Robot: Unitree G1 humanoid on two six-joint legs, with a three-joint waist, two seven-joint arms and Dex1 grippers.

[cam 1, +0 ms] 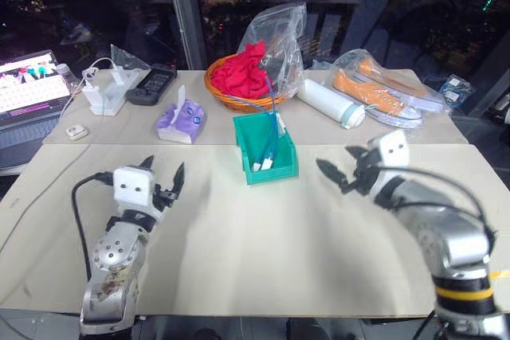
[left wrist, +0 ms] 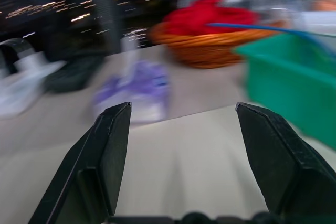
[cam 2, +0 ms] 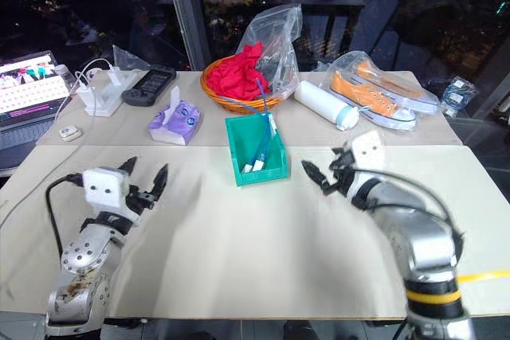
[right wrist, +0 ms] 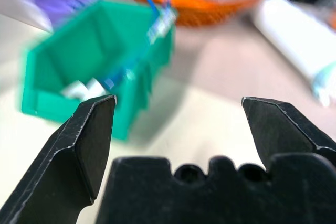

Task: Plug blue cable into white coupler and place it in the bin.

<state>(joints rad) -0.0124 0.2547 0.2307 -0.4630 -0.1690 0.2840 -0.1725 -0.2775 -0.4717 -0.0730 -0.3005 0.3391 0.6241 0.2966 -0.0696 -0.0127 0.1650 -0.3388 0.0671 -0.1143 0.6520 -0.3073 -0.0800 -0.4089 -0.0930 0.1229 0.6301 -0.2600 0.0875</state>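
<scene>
The bin [cam 1: 265, 149] stands upright on the counter [cam 1: 263, 252], just in front of the orange basket [cam 1: 239, 97] with the red cloth [cam 1: 241, 72]. The blue cable [cam 1: 272, 134] lies inside the bin and one part of it rises over the back wall of the bin toward the basket. The white coupler [cam 1: 262, 165] is at the front end of the bin, on the cable. The left end effector [cam 1: 166, 177] is to the left of the bin, apart from it, with fingers spread and nothing between them. The right end effector [cam 1: 339, 166] is to the right of the bin, wide open and also empty.
</scene>
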